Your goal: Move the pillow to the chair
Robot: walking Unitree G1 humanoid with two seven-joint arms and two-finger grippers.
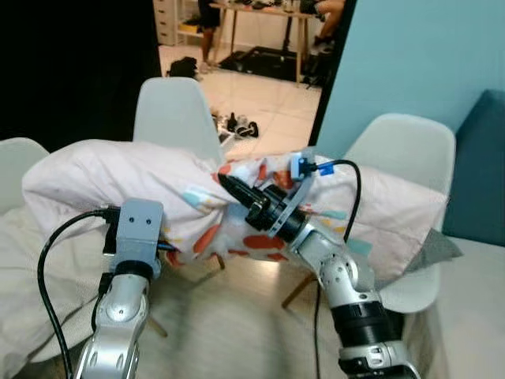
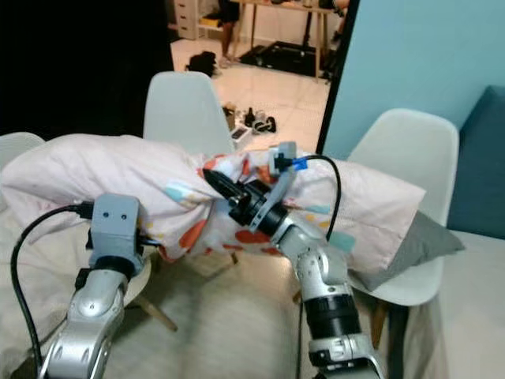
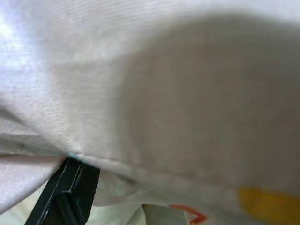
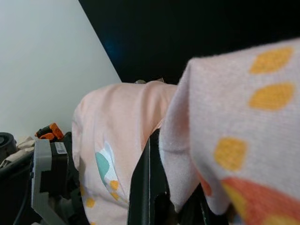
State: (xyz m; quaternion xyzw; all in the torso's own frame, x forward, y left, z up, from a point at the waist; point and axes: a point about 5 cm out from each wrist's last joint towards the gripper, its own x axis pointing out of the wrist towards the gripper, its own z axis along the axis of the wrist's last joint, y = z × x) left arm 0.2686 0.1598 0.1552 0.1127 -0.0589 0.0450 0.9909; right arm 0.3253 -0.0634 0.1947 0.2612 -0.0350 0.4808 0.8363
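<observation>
The right gripper (image 1: 225, 184) pinches the long pale pillow with orange and teal spots (image 1: 102, 178), held aloft mid-carry; the left gripper (image 3: 70, 187) presses beneath it, fingers' state unclear, before lowering onto the white moulded chair (image 1: 406, 150).

Teal wall (image 1: 418, 63) at right; tiled floor (image 1: 268, 99) beyond doorway, lit; wooden table (image 1: 260, 16) far back; dark area at left.
</observation>
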